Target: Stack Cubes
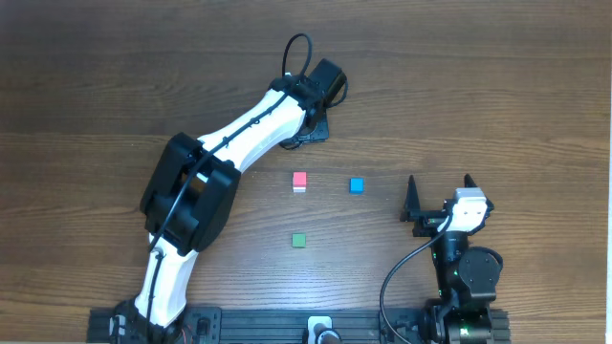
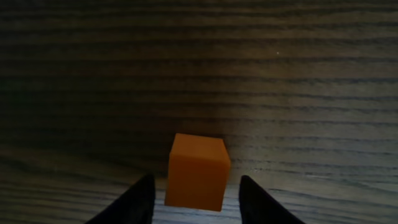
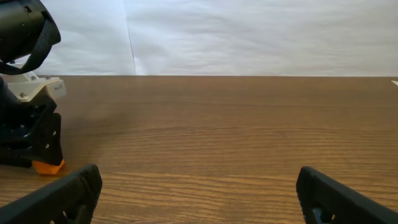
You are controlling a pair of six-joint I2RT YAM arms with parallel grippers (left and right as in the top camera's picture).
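Observation:
An orange cube (image 2: pixel 199 155) rests on the wooden table between the fingers of my left gripper (image 2: pixel 196 178), which is open with a small gap on each side of the cube. In the top view the left gripper (image 1: pixel 306 134) is far up the table, its wrist covering the cube. The right wrist view catches the orange cube (image 3: pixel 48 166) under the left gripper (image 3: pixel 37 149). A pink cube (image 1: pixel 299 179) with a white strip at its near side, a blue cube (image 1: pixel 357 184) and a green cube (image 1: pixel 299 241) lie mid-table. My right gripper (image 1: pixel 438 196) (image 3: pixel 199 186) stands open, holding nothing.
The wooden table (image 1: pixel 497 86) spreads wide around the cubes. A white wall (image 3: pixel 249 37) rises behind its far edge. The left arm (image 1: pixel 191 191) lies diagonally across the left half of the table.

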